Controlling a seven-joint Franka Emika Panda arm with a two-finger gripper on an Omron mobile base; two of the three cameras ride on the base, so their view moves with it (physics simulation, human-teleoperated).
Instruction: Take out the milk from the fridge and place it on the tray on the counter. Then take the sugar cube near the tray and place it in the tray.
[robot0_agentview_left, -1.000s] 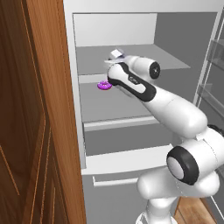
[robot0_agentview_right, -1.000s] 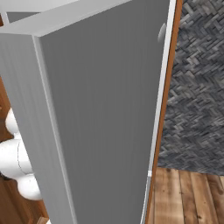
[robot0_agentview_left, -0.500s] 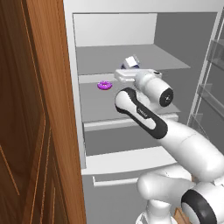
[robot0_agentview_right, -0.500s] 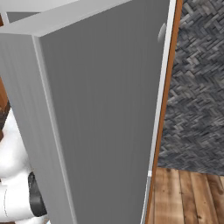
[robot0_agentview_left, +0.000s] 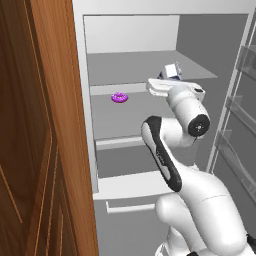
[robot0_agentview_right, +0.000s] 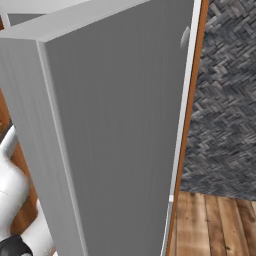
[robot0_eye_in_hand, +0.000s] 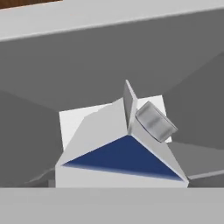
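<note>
The fridge (robot0_agentview_left: 210, 60) stands open, its door (robot0_agentview_right: 125, 130) swung out and seen edge-on from the right base camera. Inside, the milk (robot0_agentview_left: 171, 71) sits on the upper shelf (robot0_agentview_left: 125, 62), toward its right front part, upright as far as can be seen. A purple donut (robot0_agentview_left: 119, 97) lies on the next shelf down, to the left and well apart from the carton. The arm reaches up into the fridge, and the hand is level with the carton, just in front of it; the gripper (robot0_agentview_left: 161, 86) itself is mostly hidden behind the wrist, so from the base camera it is unclear how far apart the fingers stand. In the hand camera the milk (robot0_eye_in_hand: 122, 148) looms close, gabled top and round cap toward the lens, a blue panel below the ridge; the finger tips cannot be made out there, and whether they touch the carton cannot be told. A wooden cabinet (robot0_agentview_left: 40, 130) borders the fridge on the left.
</note>
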